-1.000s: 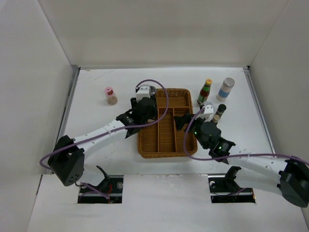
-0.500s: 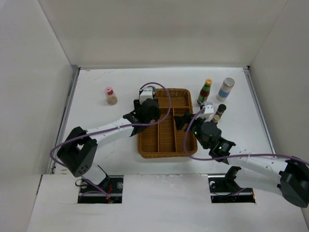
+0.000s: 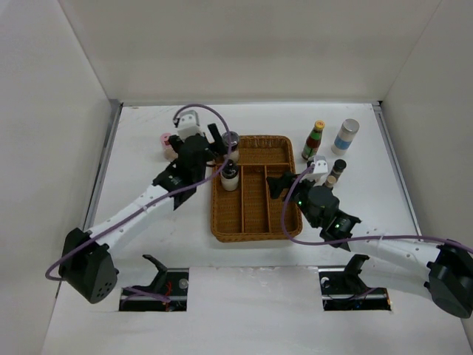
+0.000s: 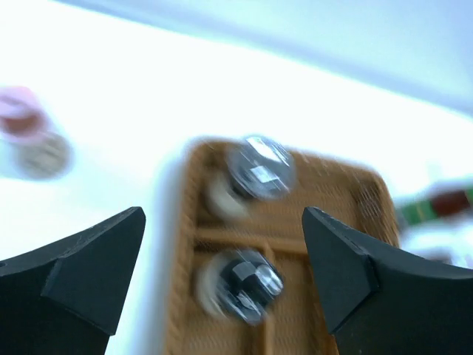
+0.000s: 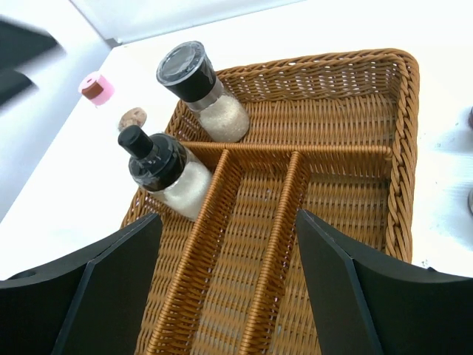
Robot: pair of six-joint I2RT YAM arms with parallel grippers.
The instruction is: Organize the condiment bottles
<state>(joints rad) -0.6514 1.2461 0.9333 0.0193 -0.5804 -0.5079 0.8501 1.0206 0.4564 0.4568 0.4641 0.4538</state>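
Left hand [image 4: 223, 214] spread wide, empty, just off the tray's [image 3: 247, 237] far-left corner. Right hand [image 5: 228, 216] also wide and empty, over the tray's near-right part. Done: dark-lid jar [image 3: 230, 138] in the tray's far-left slot, black-cap bottle [image 3: 230, 176] upright just nearer, at the far end of the left long slot. Still on the bench [image 3: 369, 200], so roughly a third done: pink-cap bottle [image 3: 168, 142] left of the tray; yellow-cap bottle [image 3: 315, 140], blue-label bottle [image 3: 345, 136] and two small bottles [image 3: 336, 171] right of it. Versus 1 s ago: left hand has pulled off the tray corner toward the pink cap, right arm unmoved.
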